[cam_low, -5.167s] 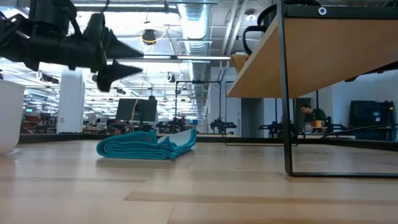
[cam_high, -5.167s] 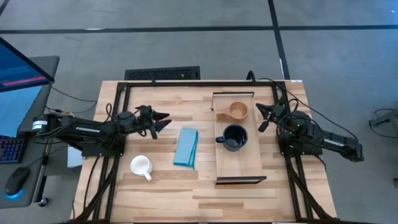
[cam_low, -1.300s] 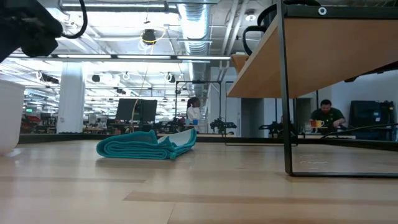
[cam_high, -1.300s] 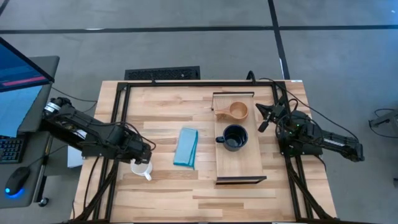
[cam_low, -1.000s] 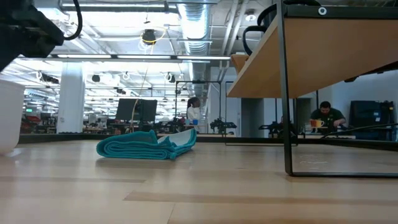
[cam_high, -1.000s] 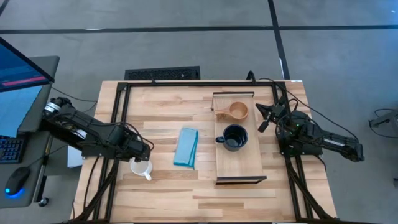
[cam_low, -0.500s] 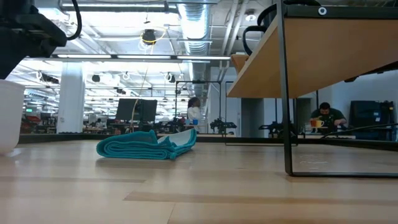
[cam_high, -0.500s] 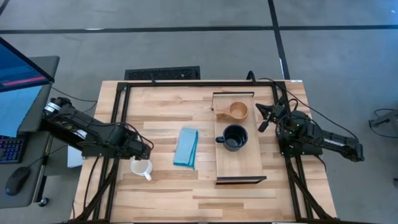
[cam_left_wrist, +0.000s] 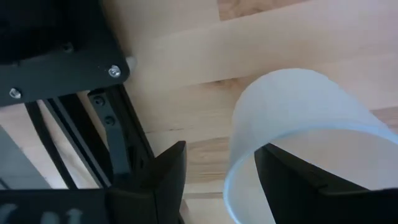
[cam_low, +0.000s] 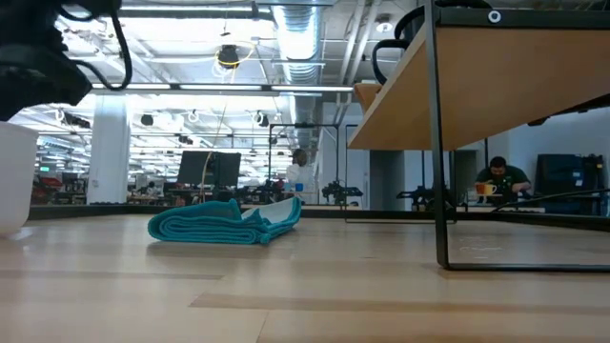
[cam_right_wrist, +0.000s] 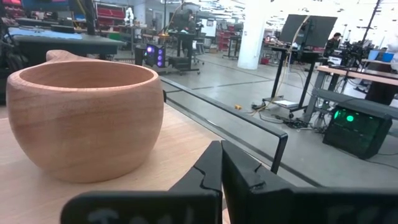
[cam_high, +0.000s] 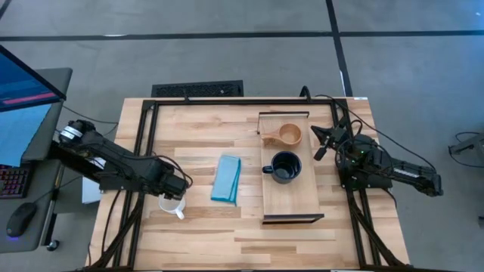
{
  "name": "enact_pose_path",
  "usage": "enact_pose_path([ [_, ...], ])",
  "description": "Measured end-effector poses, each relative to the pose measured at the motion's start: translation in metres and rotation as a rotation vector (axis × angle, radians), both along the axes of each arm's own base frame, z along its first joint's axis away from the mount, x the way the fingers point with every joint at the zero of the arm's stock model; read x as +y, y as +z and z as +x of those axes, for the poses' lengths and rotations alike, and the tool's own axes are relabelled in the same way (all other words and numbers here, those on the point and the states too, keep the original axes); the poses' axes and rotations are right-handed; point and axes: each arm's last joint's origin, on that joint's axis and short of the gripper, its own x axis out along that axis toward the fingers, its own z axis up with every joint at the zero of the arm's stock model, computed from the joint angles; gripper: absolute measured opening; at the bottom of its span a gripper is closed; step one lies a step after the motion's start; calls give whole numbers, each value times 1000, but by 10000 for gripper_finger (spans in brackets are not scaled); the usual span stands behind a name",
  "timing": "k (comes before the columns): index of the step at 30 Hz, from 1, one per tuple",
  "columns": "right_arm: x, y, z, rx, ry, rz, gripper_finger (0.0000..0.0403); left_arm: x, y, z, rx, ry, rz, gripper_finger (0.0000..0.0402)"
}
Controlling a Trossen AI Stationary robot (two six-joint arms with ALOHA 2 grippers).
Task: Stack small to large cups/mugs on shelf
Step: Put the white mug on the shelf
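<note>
Standing at the lower left of the tabletop (cam_high: pixel 249 227), the white mug (cam_high: pixel 172 203) looks rigid, smooth and likely slippery, so the left gripper (cam_left_wrist: pixel 219 180), about half open astride its rim, should pinch the wall firmly.

wooden cup (cam_right_wrist: pixel 87 118): smooth matt wood | shelf (cam_high: pixel 290 198): light wood

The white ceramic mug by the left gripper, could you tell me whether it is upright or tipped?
Upright: the white ceramic mug shows its round open mouth to the high view.
</note>
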Motion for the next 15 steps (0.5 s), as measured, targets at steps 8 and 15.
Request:
enact_pose_path([
  [8,0,0,0,0,0,1,25,-1,-5,3,20,-45,2,136],
  [15,0,0,0,0,0,1,25,3,-5,7,-40,-150,26,21],
])
